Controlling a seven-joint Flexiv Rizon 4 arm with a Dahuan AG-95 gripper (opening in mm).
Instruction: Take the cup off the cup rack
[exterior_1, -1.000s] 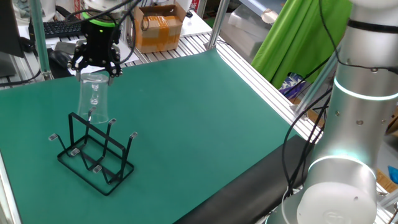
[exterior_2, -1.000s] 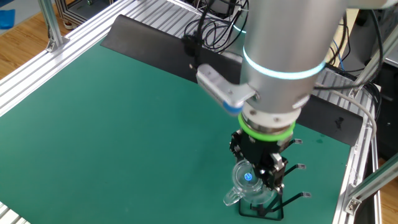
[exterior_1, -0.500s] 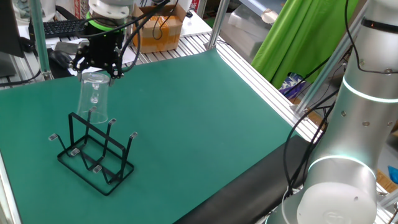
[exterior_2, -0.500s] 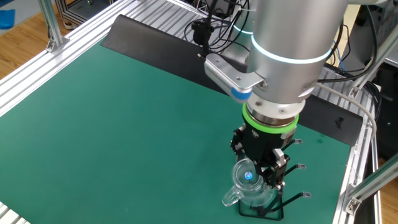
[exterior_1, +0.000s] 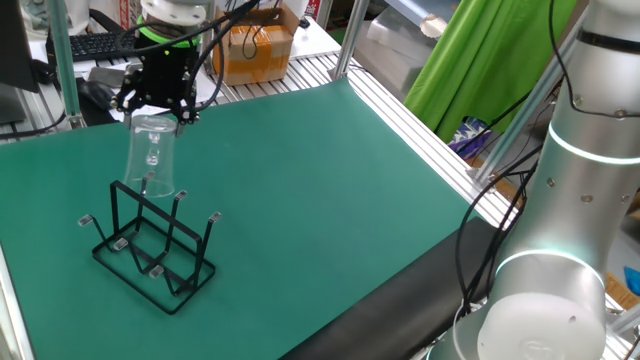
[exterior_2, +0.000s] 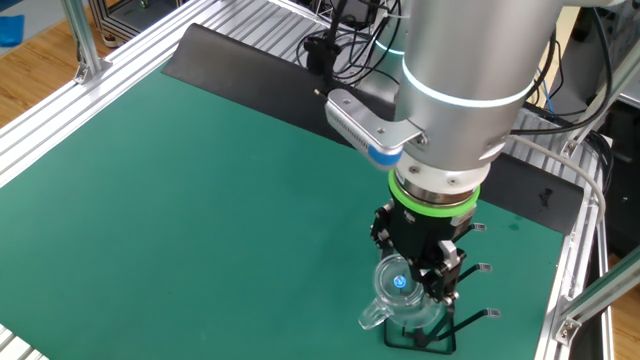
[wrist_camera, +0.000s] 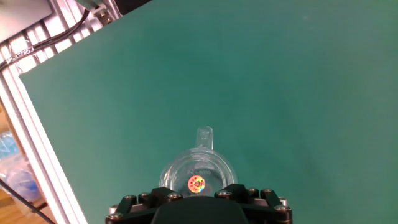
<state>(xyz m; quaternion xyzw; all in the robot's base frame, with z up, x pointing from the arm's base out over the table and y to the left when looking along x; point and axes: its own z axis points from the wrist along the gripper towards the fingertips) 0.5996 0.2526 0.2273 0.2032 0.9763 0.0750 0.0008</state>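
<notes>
The clear cup (exterior_1: 152, 155) hangs upside down, its base gripped from above by my gripper (exterior_1: 156, 108), which is shut on it. Its rim is level with the tops of the prongs at the far end of the black wire cup rack (exterior_1: 152, 245), and a prong tip shows inside the glass. In the other fixed view the gripper (exterior_2: 418, 272) holds the cup (exterior_2: 398, 300) over the rack (exterior_2: 478, 316) near the mat's corner. In the hand view the cup (wrist_camera: 198, 169) sits between the fingers (wrist_camera: 239, 191), with a small coloured sticker on its base; the rack is hidden.
The green mat (exterior_1: 320, 190) covers the table. Aluminium rails (exterior_1: 420, 125) border it. A cardboard box (exterior_1: 255, 45) and a keyboard (exterior_1: 95, 45) lie beyond the far edge. The arm's base (exterior_1: 560, 250) stands at the right.
The gripper and the cup stay in nearly the same place. Only the arm's upper links have shifted slightly.
</notes>
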